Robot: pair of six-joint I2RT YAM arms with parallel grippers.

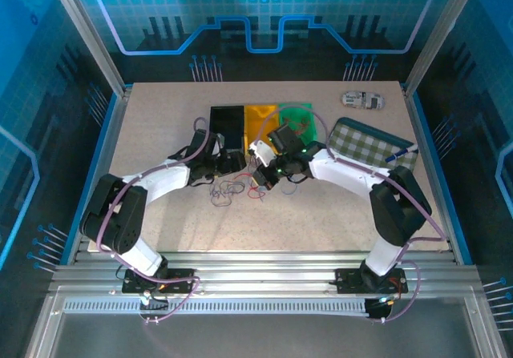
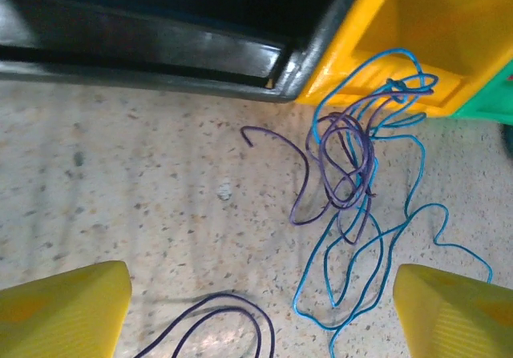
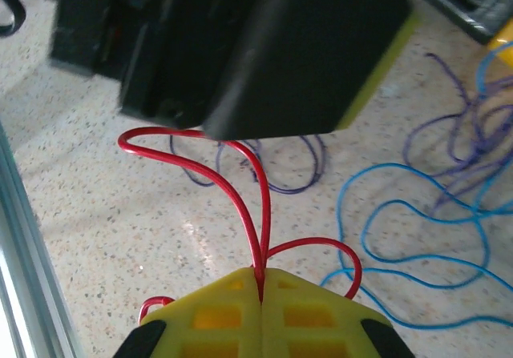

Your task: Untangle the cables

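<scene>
At mid-table, just in front of the row of bins, the cables [image 1: 232, 188] lie as a loose clump between the two grippers. Right gripper [image 3: 260, 290]: yellow ribbed pads pressed together, pinching the red wire [image 3: 255, 206], which rises from the pads and curls off in two smooth loops. Left gripper [image 2: 258, 314]: spread wide, holding nothing, its pads either side of the clump above the speckled table [image 2: 120, 190]. Progress, as judged: early to middle. The red wire looks drawn mostly apart from the rest, and a second purple loop [image 2: 212, 322] lies on its own near the left pads. The blue wire [image 2: 377, 246] and purple wire [image 2: 353, 162] are not yet separated: they cross several times in a knot touching the front wall of the yellow bin [image 2: 417, 30], beside the black bin [image 2: 160, 54] and a corner of the green bin [image 2: 493, 102]. No pale wire can be made out. Materials: thin, glossy plastic-sheathed wires, springy, holding their curls; bins hard moulded plastic; table top matte, stone-flecked.
</scene>
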